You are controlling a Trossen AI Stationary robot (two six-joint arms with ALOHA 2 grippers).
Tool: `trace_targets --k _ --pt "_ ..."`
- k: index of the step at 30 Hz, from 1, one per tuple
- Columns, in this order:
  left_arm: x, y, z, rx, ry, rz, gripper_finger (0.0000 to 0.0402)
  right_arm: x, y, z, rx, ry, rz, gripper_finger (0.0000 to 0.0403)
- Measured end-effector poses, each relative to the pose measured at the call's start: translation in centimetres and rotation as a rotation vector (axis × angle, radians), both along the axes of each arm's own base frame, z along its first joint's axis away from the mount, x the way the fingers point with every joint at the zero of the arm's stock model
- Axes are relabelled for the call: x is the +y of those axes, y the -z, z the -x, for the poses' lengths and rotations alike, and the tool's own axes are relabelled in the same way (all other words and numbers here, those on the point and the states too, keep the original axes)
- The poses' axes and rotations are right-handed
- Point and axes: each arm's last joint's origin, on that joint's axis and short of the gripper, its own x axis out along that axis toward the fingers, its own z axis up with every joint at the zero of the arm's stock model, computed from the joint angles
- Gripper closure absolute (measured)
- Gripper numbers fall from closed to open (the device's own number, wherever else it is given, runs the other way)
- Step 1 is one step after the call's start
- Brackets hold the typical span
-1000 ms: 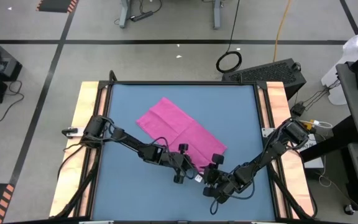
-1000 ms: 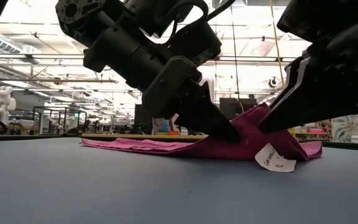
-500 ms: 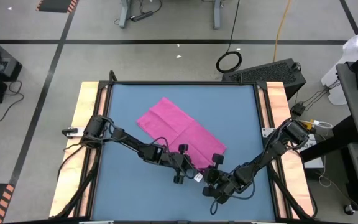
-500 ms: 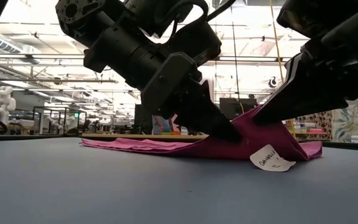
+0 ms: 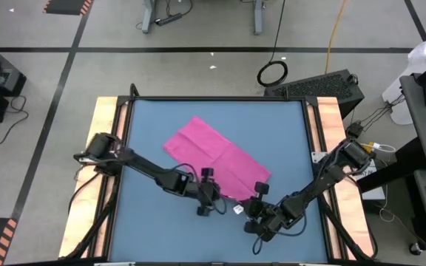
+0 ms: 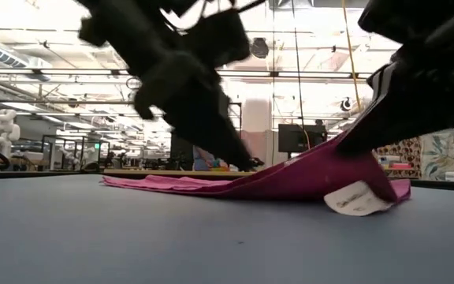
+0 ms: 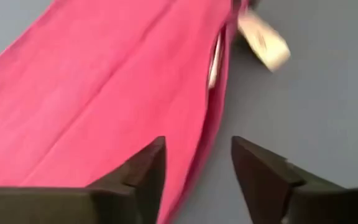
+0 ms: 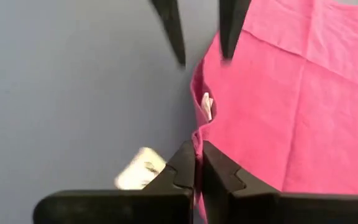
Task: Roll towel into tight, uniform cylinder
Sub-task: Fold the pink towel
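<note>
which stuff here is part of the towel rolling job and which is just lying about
Part of the job:
- towel, flat on the blue table
- white tag at its near corner
- right gripper, shut on that corner
- left gripper, fingers open beside the edge

Lying about:
- cable loop on the floor
- black box behind the table

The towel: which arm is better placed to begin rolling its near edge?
Probably the right. The right gripper is shut on the towel corner beside the white tag, lifting it. The left gripper is open, holding nothing.
</note>
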Motion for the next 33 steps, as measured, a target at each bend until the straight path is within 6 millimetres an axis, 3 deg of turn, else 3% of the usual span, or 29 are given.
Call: trace_targets --k 5,9,18,24,33 --pt "0.7 -2.9 4.1 0.193 -0.073 -0.235 0.0176 -0.2 -2.1 1.6 0.061 -0.045 -0.003 0.0399" --pt "2.3 -3.7 6.9 0.378 -0.143 -0.442 0.0174 -0.5 -3.3 3.1 0.127 -0.073 0.008 0.0399" --pt "4.2 -0.8 10.9 0.695 -0.109 -0.507 0.0175 -0.8 -4.3 5.1 0.193 -0.079 0.021 0.0399" --pt "5.1 0.9 12.2 0.769 -0.084 -0.503 0.0197 -0.7 -4.3 5.3 0.194 -0.081 0.023 0.0399" --pt "6.5 0.6 11.7 0.69 -0.082 -0.439 0.0208 -0.7 -4.3 5.3 0.198 -0.078 0.023 0.0399"
